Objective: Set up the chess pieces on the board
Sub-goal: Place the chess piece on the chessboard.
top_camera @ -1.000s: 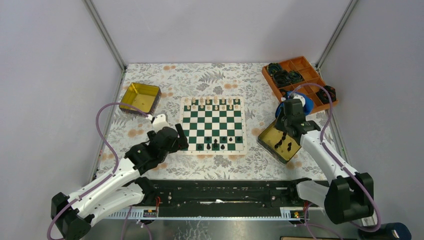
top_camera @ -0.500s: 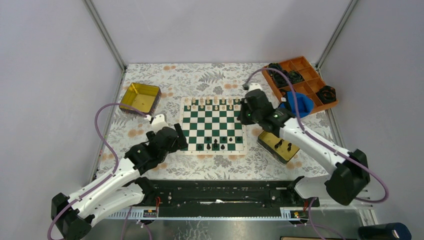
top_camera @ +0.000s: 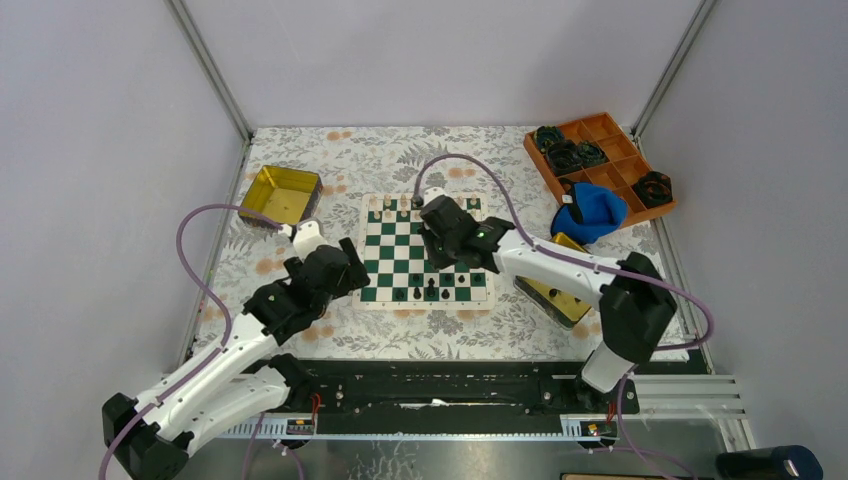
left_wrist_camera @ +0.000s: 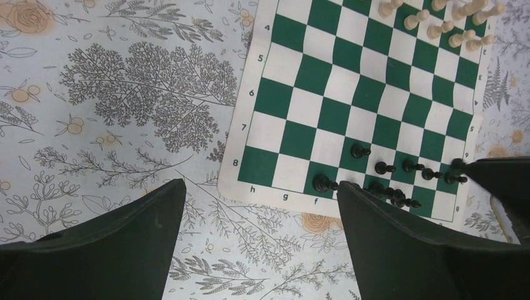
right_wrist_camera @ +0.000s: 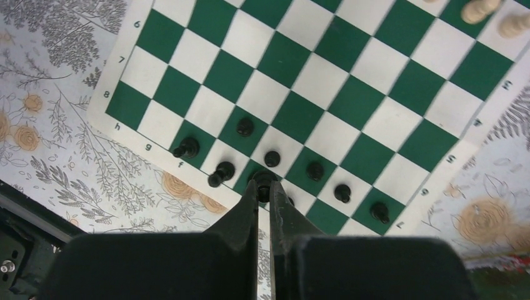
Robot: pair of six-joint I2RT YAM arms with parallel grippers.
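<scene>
While the right arm reaches across from the right side, the right tool (right_wrist_camera: 264, 187) hangs over the board (top_camera: 390, 255), its fingers pressed almost together and pinching a black piece (right_wrist_camera: 264, 177) by its top. Whether that piece's base touches the square beneath it cannot be told. Around it, the other black chess pieces (right_wrist_camera: 245, 127) stand scattered over the two nearest rows, some close beside the pinched one. The cream chess pieces (top_camera: 405, 203) stand in two rows along the far edge of the board.

The left tool (left_wrist_camera: 256, 206) hovers just off the board's near left corner with its fingers spread wide and nothing between them.

The board lies flat in the middle of the floral-patterned surface (top_camera: 440, 155). A gold tin (top_camera: 280, 193) sits off its far left corner. A second gold tin (top_camera: 545, 290), partly hidden by the right arm, sits to its right. An orange tray (top_camera: 600, 165) stands in the far right corner.
</scene>
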